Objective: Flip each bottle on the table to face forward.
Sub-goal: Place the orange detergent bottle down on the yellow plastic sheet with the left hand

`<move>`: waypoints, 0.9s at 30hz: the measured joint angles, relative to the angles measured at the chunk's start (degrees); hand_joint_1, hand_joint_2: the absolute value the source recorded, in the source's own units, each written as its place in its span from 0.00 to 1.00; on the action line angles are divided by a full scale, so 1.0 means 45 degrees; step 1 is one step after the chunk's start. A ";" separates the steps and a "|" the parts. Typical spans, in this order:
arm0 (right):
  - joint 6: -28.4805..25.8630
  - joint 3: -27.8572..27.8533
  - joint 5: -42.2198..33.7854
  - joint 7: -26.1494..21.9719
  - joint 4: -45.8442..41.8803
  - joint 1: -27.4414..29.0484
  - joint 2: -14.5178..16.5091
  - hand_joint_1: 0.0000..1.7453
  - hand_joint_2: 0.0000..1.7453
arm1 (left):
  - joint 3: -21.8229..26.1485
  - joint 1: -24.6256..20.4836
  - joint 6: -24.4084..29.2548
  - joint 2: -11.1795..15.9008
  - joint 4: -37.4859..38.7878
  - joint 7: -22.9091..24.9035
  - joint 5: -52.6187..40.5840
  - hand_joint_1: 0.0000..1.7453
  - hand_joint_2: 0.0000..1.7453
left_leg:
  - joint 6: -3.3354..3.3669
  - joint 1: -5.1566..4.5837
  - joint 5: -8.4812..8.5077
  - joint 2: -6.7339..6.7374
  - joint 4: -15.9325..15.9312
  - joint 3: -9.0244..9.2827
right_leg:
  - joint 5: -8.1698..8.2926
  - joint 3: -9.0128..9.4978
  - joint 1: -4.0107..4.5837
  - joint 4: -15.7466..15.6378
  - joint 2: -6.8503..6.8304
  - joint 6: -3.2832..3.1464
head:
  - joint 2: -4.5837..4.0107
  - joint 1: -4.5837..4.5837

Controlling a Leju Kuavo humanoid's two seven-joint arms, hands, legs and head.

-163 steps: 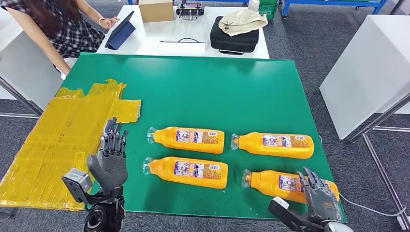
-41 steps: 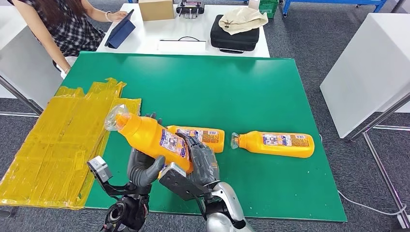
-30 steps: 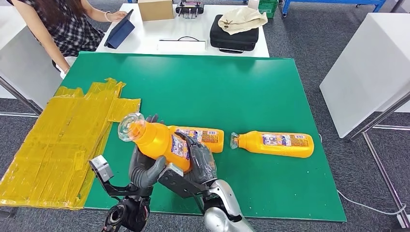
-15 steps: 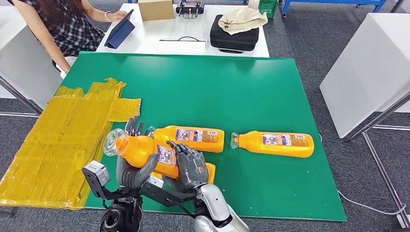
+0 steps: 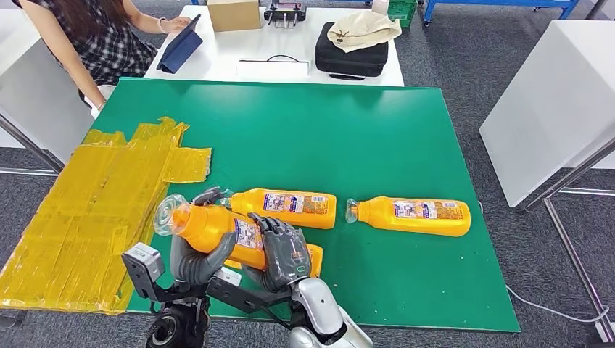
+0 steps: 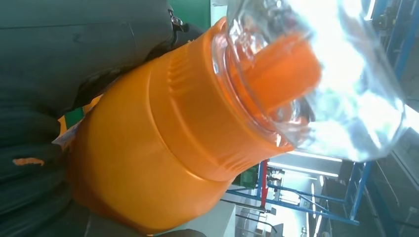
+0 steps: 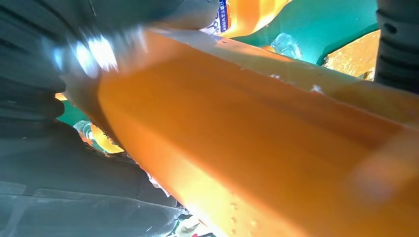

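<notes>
Holding one orange bottle [image 5: 217, 230] in both hands, low over the near edge of the green tabletop [image 5: 348, 138]. My left robot hand [image 5: 190, 257] wraps the neck end from below; my right robot hand [image 5: 284, 250] clasps the body near the base. Left wrist view confirms the clear cap [image 6: 316, 79] and orange shoulder pressed against my fingers.

Change over the last second or so: the bottle has kept about the same tilt, cap pointing toward the yellow taped sheet [image 5: 87, 210]. Label [image 5: 248, 233] partly shows on the upper side. Judgement: set-down is next.

Beneath my right hand a second bottle [image 5: 313, 257] peeks out, mostly hidden. Risk: putting the held one down on top of it.

Just beyond, a third bottle [image 5: 290, 207] lies flat, label up. Further right, well apart, a fourth [image 5: 410, 216] lies likewise.

Far side: white table [image 5: 275, 54] with a black case [image 5: 351, 58], cardboard box [image 5: 233, 14], and a seated person [image 5: 87, 36] with a tablet.
</notes>
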 joint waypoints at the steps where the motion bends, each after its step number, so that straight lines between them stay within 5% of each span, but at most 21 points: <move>1: -0.0002 0.0004 0.0000 -0.0013 -0.0002 0.0000 -0.0002 1.00 1.00 | 0.0010 0.0007 -0.0046 0.0005 -0.0015 -0.0018 0.0025 1.00 1.00 | 0.0000 0.0000 0.0000 0.0000 0.0000 0.0000 | 0.0000 -0.0001 0.0000 0.0000 0.0000 0.0000 | 0.0001 0.0001; 19: -0.0930 0.0001 0.0444 -0.0168 -0.0641 0.0369 -0.0281 1.00 1.00 | 0.0481 0.0131 -0.2602 0.0035 -0.0030 -0.0112 0.2677 1.00 1.00 | 0.0000 0.0000 -0.0001 -0.0001 0.0000 -0.0011 | 0.0000 -0.0010 0.0000 0.0001 0.0000 0.0000 | 0.0001 0.0001; 21: -0.0950 0.0001 0.0453 -0.0168 -0.0692 0.0391 -0.0299 0.52 1.00 | 0.0480 0.0131 -0.2614 0.0035 -0.0030 -0.0112 0.2708 1.00 1.00 | 0.0000 0.0000 -0.0002 -0.0001 0.0000 -0.0012 | 0.0000 -0.0011 0.0000 0.0000 0.0000 0.0000 | 0.0001 0.0001; 23: -0.1027 0.0001 0.0469 -0.0169 -0.0738 0.0413 -0.0313 0.02 0.50 | 0.0480 0.0129 -0.2638 0.0034 -0.0031 -0.0112 0.2735 1.00 1.00 | -0.0001 0.0000 -0.0002 -0.0001 0.0000 -0.0012 | 0.0000 -0.0012 0.0000 0.0000 0.0000 0.0000 | 0.0001 0.0001; 25: -0.1367 0.0001 0.0486 -0.0215 -0.0845 0.0460 -0.0362 0.00 0.00 | 0.0482 0.0133 -0.2736 0.0027 -0.0039 -0.0112 0.2873 1.00 1.00 | -0.0001 0.0000 -0.0001 -0.0001 0.0000 -0.0011 | 0.0000 -0.0012 0.0001 0.0000 0.0000 0.0000 | 0.0001 -0.0001; 27: -0.1878 0.0001 0.0457 -0.0354 -0.1190 0.0582 -0.0503 0.00 0.00 | 0.0484 0.0181 -0.2942 -0.0011 -0.0107 -0.0098 0.3093 1.00 1.00 | -0.0001 0.0000 -0.0001 -0.0003 0.0000 -0.0013 | 0.0000 -0.0012 0.0000 0.0001 -0.0001 0.0000 | 0.0001 -0.0001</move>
